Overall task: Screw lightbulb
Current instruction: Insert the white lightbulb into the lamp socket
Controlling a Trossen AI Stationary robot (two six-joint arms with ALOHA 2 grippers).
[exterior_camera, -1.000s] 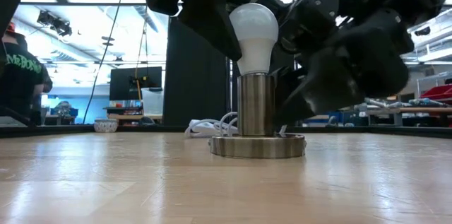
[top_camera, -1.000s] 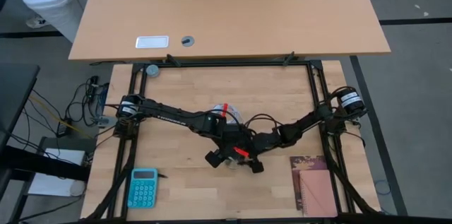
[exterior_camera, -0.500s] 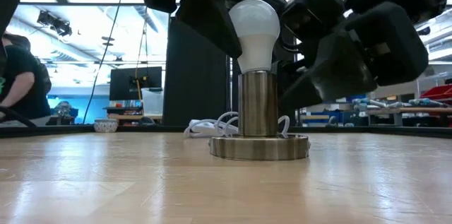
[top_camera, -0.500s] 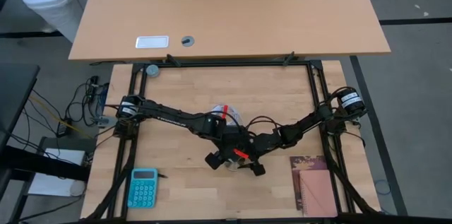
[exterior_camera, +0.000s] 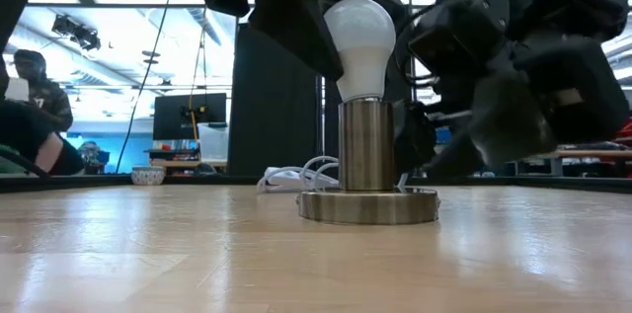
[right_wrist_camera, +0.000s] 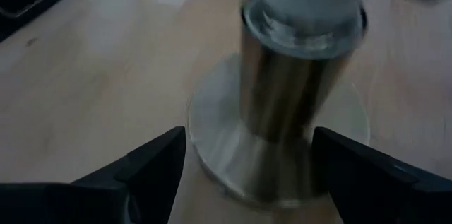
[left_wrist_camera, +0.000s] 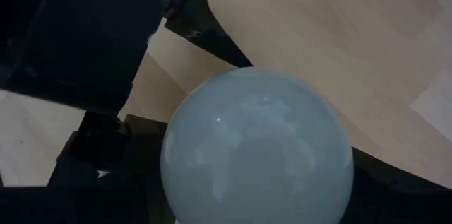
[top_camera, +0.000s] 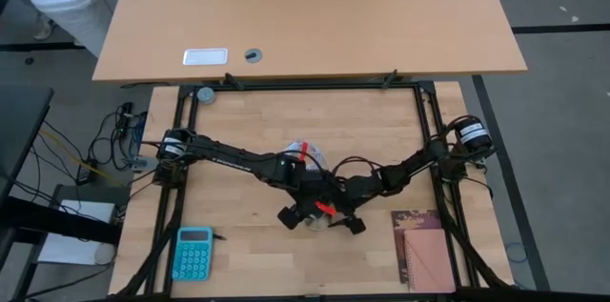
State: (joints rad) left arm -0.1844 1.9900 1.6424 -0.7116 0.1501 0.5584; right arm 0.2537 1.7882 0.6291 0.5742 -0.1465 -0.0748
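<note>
The bulb stands upright, its smooth matte white globe tapering down into a polished metal tube. The tube rises from a round, flat brushed-metal disc lying on the pale wood-grain table. In the high view the lamp sits a little toward six o'clock from the table's middle, under both arms, and can hardly be seen there.

The left gripper comes in from ten o'clock and hangs over the bulb. Its wrist view looks straight down on the glossy round dome with dark finger parts close around it. In the low view a black finger slants down against the globe's side. Whether the fingers actually press the glass cannot be told.

The right gripper reaches in from three o'clock at base height. Its two dark, wedge-shaped fingers stand wide apart on either side of the tube, just above the disc, with visible gaps to the metal, so it grips nothing.

A coiled white cable lies just behind the disc. On the table a teal calculator lies at seven o'clock and a dark patterned book at five o'clock. In the room beyond, a person in dark clothes shows at nine o'clock.
</note>
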